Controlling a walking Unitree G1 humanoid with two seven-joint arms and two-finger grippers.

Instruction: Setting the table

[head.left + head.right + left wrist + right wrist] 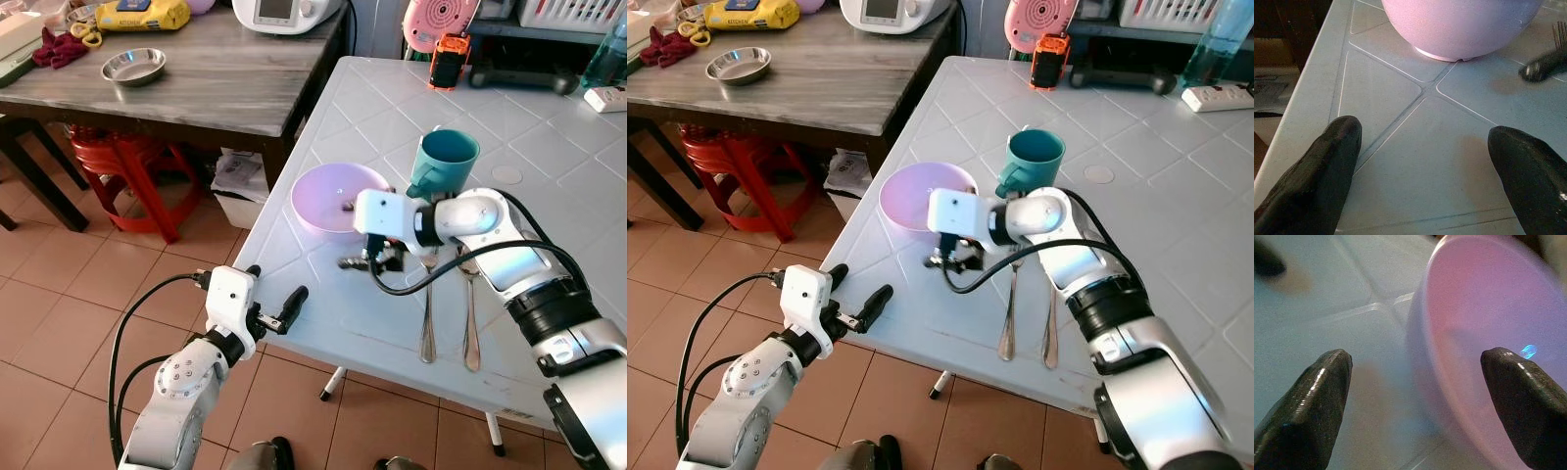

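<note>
- The pink bowl sits on the white table near its front-left edge, with the teal mug just behind it to the right.
- It looks like thin plastic, so I'd judge it light, stiff and a bit slick; the rim is the natural place to pinch, one finger inside the wall and one outside.
- The small dark speck in the bowl is the tip of one of the right gripper's fingers.
- The right gripper hangs low at the bowl's near rim with its fingers spread wide and nothing between them; in its wrist view the bowl's wall stands between the two fingers.
- A fork and a spoon lie side by side just right of that gripper, handles toward the table's front edge; their heads are partly hidden under the forearm.
- The left gripper hovers at the table's front-left corner, also spread apart and empty, pointing toward the bowl.
- A fork's tines peek in at the edge of the left wrist view, mostly cut off.
</note>
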